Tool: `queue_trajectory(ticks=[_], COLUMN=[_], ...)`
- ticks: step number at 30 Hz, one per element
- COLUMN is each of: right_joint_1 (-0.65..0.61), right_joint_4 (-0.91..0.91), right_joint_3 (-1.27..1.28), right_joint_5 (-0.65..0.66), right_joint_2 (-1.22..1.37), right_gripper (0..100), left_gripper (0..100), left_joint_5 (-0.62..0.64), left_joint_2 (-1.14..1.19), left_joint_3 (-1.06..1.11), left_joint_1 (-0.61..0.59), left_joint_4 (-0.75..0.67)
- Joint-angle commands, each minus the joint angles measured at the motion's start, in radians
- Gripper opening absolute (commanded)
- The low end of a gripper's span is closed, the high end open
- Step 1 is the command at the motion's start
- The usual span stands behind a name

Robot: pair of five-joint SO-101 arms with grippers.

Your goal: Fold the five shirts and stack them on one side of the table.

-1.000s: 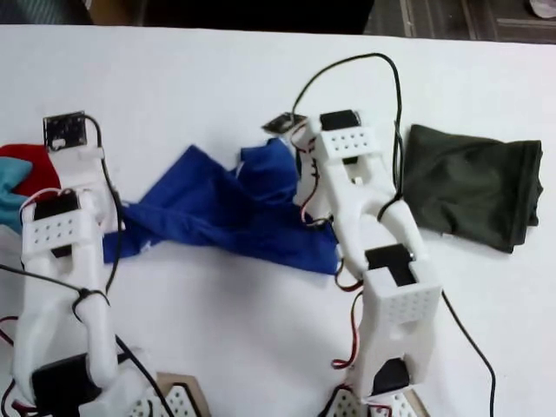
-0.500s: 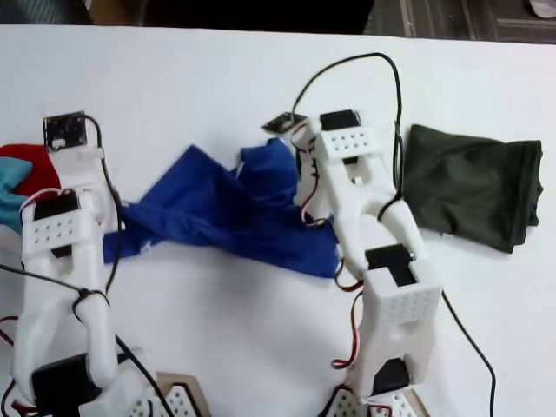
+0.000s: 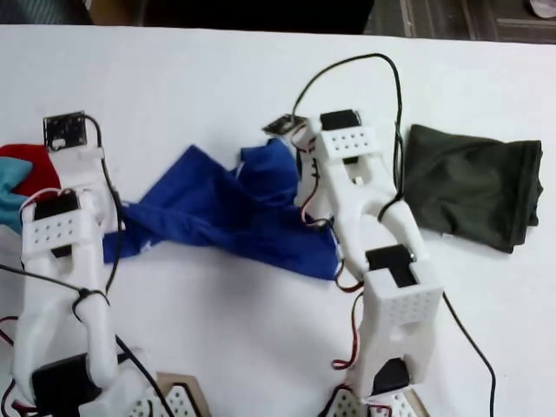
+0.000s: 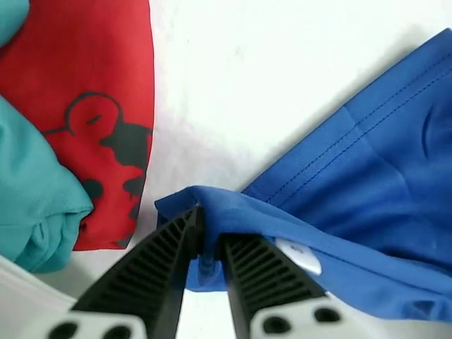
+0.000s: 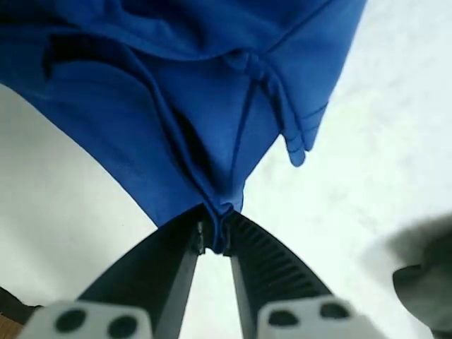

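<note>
Blue shirt (image 3: 234, 213): lay crumpled mid-table (image 3: 174, 78), strung between the two arms, not yet folded.
Left gripper (image 4: 208, 236): pressed together on a fold at the blue shirt's edge, near a double-stitched hem.
Right gripper (image 5: 214, 229): likewise pinching blue cloth, a bunched ridge at the shirt's other end.
Green shirt (image 3: 473, 187): folded, on the table's right side, apart from the blue one (prob. the start of the stack).
Red shirt (image 4: 92, 106) & teal shirt (image 4: 28, 191): heaped at the left edge, teal overlapping red, just beside the left gripper.
Handling: light, soft, limp cloth. It looked sure to sag and drape w/ no stiffness, and could slip from a thin pinch.
Where to hold: hems or corners at approx. opposite ends seemed best, so tension would spread it flat. A bunched mid-panel grip (as the right one appeared to have) would likely drag wrinkles along.
</note>
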Motion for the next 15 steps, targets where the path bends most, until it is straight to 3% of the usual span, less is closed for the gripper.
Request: queue_trajectory(ticks=[1,7,12,15], right_joint_1=[0.001,0.048,0.189,0.234], right_joint_4=[0.012,-0.027,-0.148,-0.194], right_joint_3=[-0.011,-0.032,-0.129,-0.184], right_joint_5=[0.002,0.003,0.005,0.008], right_joint_2=[-0.166,-0.349,-0.447,-0.449], right_gripper=[1.9,1.9,1.9,1.9], left_gripper=[3,3,3,3], left_joint_5=[0.003,-0.155,-0.376,-0.422], left_joint_2=[0.0,-0.002,-0.005,-0.008], left_joint_3=[-0.031,-0.038,-0.133,-0.266], left_joint_1=[0.005,0.092,0.124,0.121], left_joint_4=[-0.018,-0.009,0.089,0.163])
